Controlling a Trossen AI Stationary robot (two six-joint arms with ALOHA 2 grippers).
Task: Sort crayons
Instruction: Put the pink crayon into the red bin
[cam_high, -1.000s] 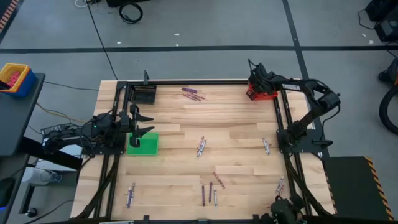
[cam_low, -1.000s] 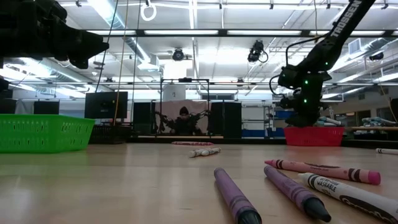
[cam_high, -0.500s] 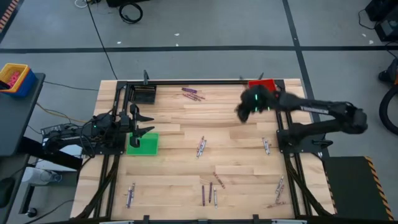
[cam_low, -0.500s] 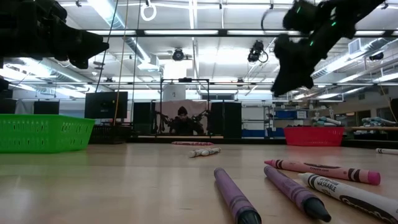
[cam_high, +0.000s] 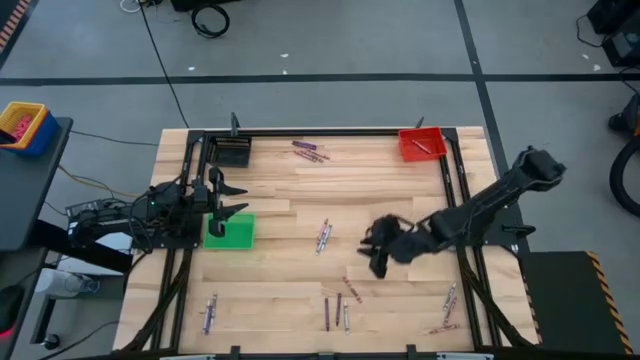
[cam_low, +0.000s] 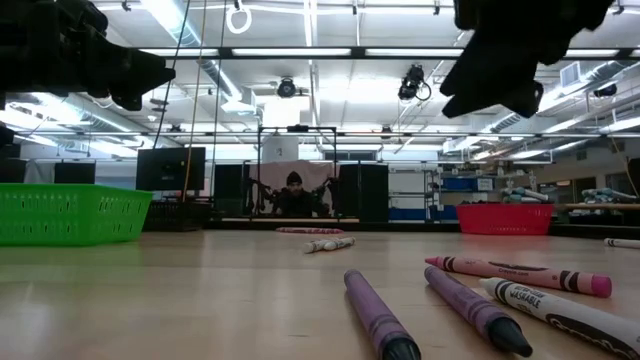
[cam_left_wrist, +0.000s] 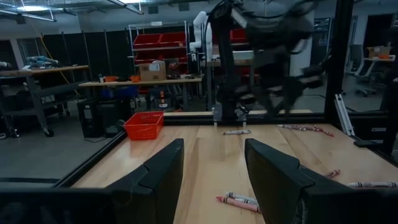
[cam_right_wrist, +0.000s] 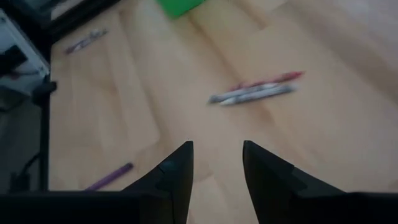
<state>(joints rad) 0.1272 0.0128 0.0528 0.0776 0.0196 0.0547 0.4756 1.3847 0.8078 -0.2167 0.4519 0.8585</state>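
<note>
Crayons lie scattered over the table (cam_high: 380, 205), one already in the red bin (cam_high: 421, 144). Right gripper (cam_high: 381, 250), fingers parted and empty, has swung from that bin down to mid-table, to the right of the pair (cam_high: 322, 236) near the centre: one drop done, next pick likely. Left gripper (cam_high: 228, 196) waits open over the green bin (cam_high: 232, 231).

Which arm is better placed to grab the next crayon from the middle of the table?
The right. Its open gripper hovers mid-table near the crayon pair and the crayons below it. The left gripper waits open over the green bin, farther away.
</note>
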